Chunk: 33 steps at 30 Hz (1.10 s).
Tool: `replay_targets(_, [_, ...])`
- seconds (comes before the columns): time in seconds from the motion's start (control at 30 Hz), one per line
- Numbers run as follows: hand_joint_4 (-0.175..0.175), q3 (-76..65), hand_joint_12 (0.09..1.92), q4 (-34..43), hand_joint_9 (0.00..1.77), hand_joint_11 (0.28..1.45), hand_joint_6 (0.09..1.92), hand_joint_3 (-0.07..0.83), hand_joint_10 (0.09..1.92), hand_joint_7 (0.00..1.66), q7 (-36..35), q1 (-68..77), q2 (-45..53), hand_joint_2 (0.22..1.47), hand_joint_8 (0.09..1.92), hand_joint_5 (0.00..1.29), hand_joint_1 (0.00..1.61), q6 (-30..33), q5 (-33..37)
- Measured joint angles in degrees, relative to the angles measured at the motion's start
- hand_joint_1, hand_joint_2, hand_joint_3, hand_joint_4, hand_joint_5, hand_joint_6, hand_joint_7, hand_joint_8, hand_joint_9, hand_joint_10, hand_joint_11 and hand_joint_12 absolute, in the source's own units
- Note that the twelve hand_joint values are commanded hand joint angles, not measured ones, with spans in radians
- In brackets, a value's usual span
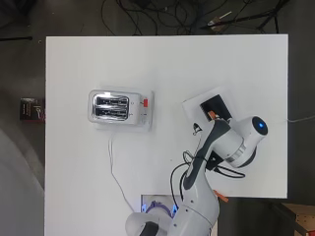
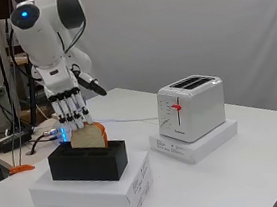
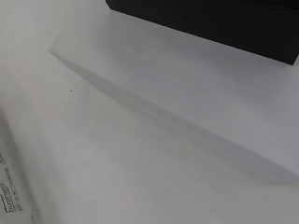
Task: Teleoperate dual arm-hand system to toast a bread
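A bread slice stands upright in a black holder on a stack of white boxes. My hand hangs directly above it, its fingers straight and pointing down, their tips at the slice's top edge; the thumb sticks out to one side. In the overhead view the arm covers the hand, and only part of the holder shows. The white two-slot toaster stands on a flat white box, both slots empty and its red lever up. The wrist view shows the holder's edge and the box top.
The toaster's white cable runs across the table toward the arm's base. A small orange object lies near the table edge by the base. Bare table lies between the toaster's box and the holder's boxes.
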Motion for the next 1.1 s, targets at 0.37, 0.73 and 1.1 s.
replay_targets(0.37, [-0.015, -1.86, 0.09, 0.54, 0.50, 0.42, 0.09, 0.014, 0.09, 0.38, 0.99, -0.56, -0.30, 0.93, 0.09, 0.33, 0.26, -0.92, 3.16])
replay_targets(0.73, [-0.010, -2.92, 0.09, 0.05, 0.51, 0.43, 0.09, 0.013, 0.09, 0.40, 1.88, -0.95, -0.42, 0.97, 0.09, 0.40, 0.23, -0.61, 2.55])
replay_targets(1.1, [-0.024, -2.35, 0.09, -2.19, 0.47, 0.40, 0.09, -0.005, 0.09, 0.40, -1.65, -1.07, -0.19, 0.93, 0.09, 0.35, 0.24, 2.52, -2.76])
